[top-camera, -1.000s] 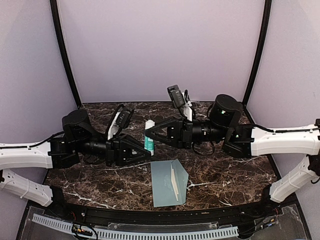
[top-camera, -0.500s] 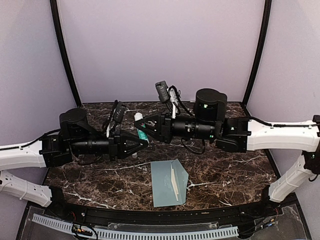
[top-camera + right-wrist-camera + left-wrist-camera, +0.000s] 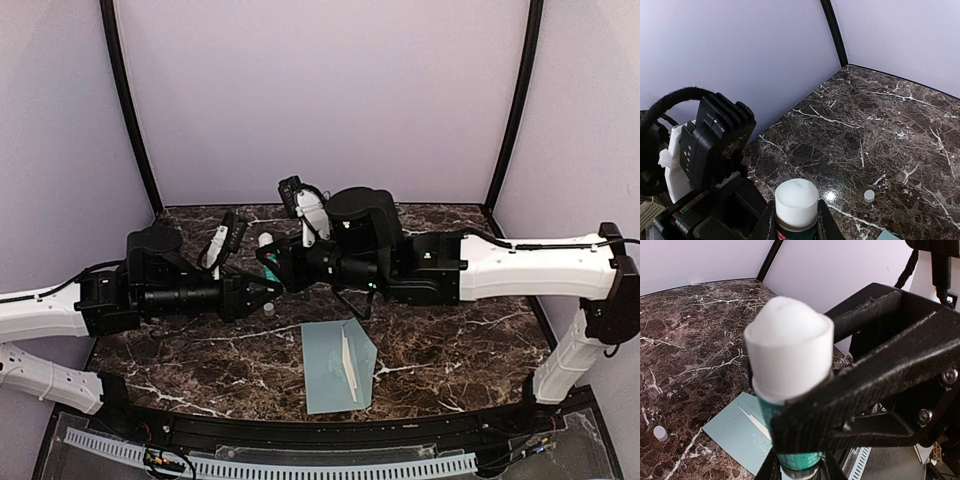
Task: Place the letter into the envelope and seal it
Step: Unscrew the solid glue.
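Note:
The pale teal envelope (image 3: 328,368) lies flat near the table's front edge, its pointed flap open to the right and a thin white strip showing inside. The left wrist view catches it too, as the envelope (image 3: 732,432) below the arms. The letter is in view only as that white strip. Above the table's middle, both grippers meet on a white-and-green glue stick (image 3: 266,245). My left gripper (image 3: 272,288) is shut on its teal lower end (image 3: 796,460). My right gripper (image 3: 268,260) is shut just under its white top (image 3: 796,199), and one right finger crosses in front in the left wrist view.
A small white cap (image 3: 660,432) lies on the dark marble table (image 3: 450,340), left of the envelope; the right wrist view shows the cap (image 3: 869,195) too. Pale walls and black corner posts close in the back and sides.
Both grippers and the glue stick between them have shifted left. The right arm has stretched further across the table. The envelope has not moved.

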{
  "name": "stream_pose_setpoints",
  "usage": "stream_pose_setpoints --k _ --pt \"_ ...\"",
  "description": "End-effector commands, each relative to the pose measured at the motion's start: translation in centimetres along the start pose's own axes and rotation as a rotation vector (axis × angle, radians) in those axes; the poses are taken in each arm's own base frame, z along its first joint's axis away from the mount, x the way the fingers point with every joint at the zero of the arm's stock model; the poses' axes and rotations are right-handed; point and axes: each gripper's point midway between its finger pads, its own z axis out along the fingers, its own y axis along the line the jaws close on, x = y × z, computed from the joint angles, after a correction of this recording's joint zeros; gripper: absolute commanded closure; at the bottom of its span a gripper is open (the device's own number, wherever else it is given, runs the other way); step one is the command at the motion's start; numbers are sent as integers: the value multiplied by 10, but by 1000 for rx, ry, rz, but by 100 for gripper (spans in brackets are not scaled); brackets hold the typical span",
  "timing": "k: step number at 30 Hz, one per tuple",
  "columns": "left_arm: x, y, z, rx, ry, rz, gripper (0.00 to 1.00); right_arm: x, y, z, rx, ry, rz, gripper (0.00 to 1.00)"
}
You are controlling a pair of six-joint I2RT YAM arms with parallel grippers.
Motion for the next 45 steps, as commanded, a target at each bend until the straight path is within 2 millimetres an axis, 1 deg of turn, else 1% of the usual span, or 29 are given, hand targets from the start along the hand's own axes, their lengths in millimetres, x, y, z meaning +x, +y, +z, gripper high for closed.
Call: stream_pose_setpoints --k 1,4,5,6,7,9,10,11,13,16,18,20,23,26,30,33,35,38,40,45 --pt "-31 9 -10 -70 -145 25 100 16 27 -4 -13 41 47 100" --pt "-31 7 -10 -61 -138 28 100 13 23 -9 0 25 52 100" --pt "-30 5 -9 -53 -132 30 100 11 25 -12 -10 17 54 96" --pt "-29 4 -8 -44 -130 30 100 10 27 -15 -23 11 56 92" --pt "-30 2 -8 -34 -132 29 100 7 29 -18 -40 0 56 84" --pt "-28 -5 -7 4 -119 28 100 0 34 -26 -81 -30 51 63" --pt "-29 -6 -7 10 -120 28 100 -4 36 -31 -100 -49 48 54" --pt "-29 -8 -8 24 -121 28 100 -6 37 -36 -116 -64 46 49" --pt "-30 -14 -10 55 -130 29 100 -14 37 -50 -143 -98 45 39" --pt "-31 -25 -15 123 -145 39 100 -23 31 -66 -161 -145 52 32" --pt "-27 -35 -16 183 -131 56 100 -26 24 -73 -181 -165 61 26" --pt "-20 -50 -17 273 -92 80 100 -26 23 -79 -248 -164 70 25" --pt "-15 -66 -19 364 -52 99 100 -29 29 -89 -385 -172 72 24" --pt "-8 -84 -20 469 3 118 100 -30 37 -98 -474 -178 54 24" --pt "-4 -98 -18 531 45 147 100 -28 53 -103 -566 -159 18 26" --pt "-5 -103 -17 553 52 158 100 -25 63 -105 -635 -144 4 32" --pt "-5 -105 -16 560 51 162 100 -24 66 -105 -654 -138 4 37" --pt "-7 -107 -18 567 41 163 100 -21 63 -101 -635 -126 14 42" --pt "-7 -106 -18 565 36 161 100 -19 58 -97 -611 -121 21 43" --pt "-5 -106 -16 563 39 151 100 -18 53 -93 -582 -116 32 61"
